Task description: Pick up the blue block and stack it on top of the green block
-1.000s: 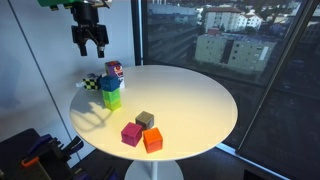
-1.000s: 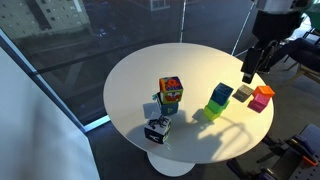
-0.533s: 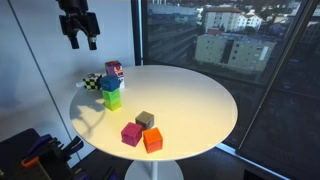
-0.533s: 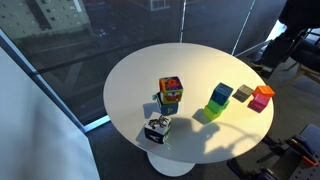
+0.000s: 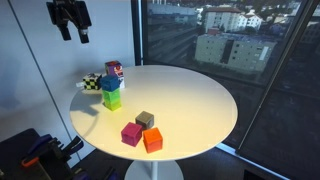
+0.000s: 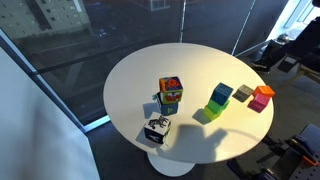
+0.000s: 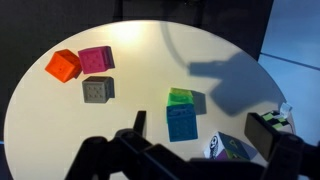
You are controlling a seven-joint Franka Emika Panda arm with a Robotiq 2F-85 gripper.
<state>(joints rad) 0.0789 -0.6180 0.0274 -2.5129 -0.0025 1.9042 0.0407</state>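
The blue block point(image 5: 110, 84) sits on top of the green block point(image 5: 112, 100) near the table's edge, a three-cube stack seen in both exterior views, blue point(image 6: 222, 93) over green point(image 6: 216, 108) over yellow-green. In the wrist view the blue block point(image 7: 181, 123) hides most of the green block point(image 7: 181, 96). My gripper point(image 5: 70, 22) is open and empty, high above and off to the side of the stack. Its dark fingers point(image 7: 205, 140) frame the bottom of the wrist view. It is at the right edge of one exterior view.
A round white table point(image 5: 190, 100) carries everything. Two stacked multicoloured cubes point(image 5: 114, 70) and a checkered cube point(image 5: 91, 82) stand beside the stack. An orange cube point(image 5: 152, 140), a magenta cube point(image 5: 131, 133) and an olive cube point(image 5: 146, 120) sit together near the front edge. Windows surround the table.
My gripper has risen and moved away from the stack, towards the upper left of one exterior view and towards the right edge of the other. The blocks have not moved.
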